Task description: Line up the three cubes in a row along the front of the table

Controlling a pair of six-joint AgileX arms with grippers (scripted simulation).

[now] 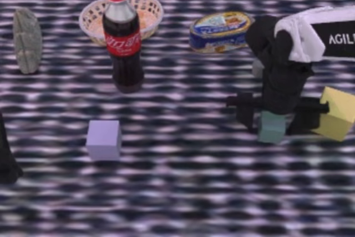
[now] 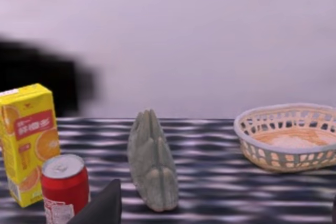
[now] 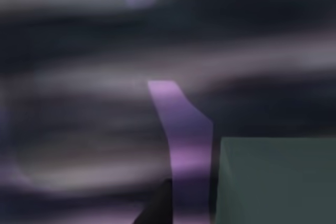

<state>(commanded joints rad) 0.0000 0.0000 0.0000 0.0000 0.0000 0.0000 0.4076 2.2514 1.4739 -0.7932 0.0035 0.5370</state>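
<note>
Teal-green cube (image 1: 271, 126) sits directly beneath the right gripper (image 1: 272, 119), between its spread fingers, not yet pinched. Pale yellow cube (image 1: 336, 114) lies just beside the gripper on its outer side; lavender cube (image 1: 104, 140) well apart toward the left. Advice: centre the jaws, descend square, close without nudging yellow. Left gripper (image 1: 6, 162) parked at left edge; finger state cannot be told.

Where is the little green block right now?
In the top view the teal-green cube sits on the table's right side, directly under the right gripper, with the pale yellow cube just to its right.
</note>
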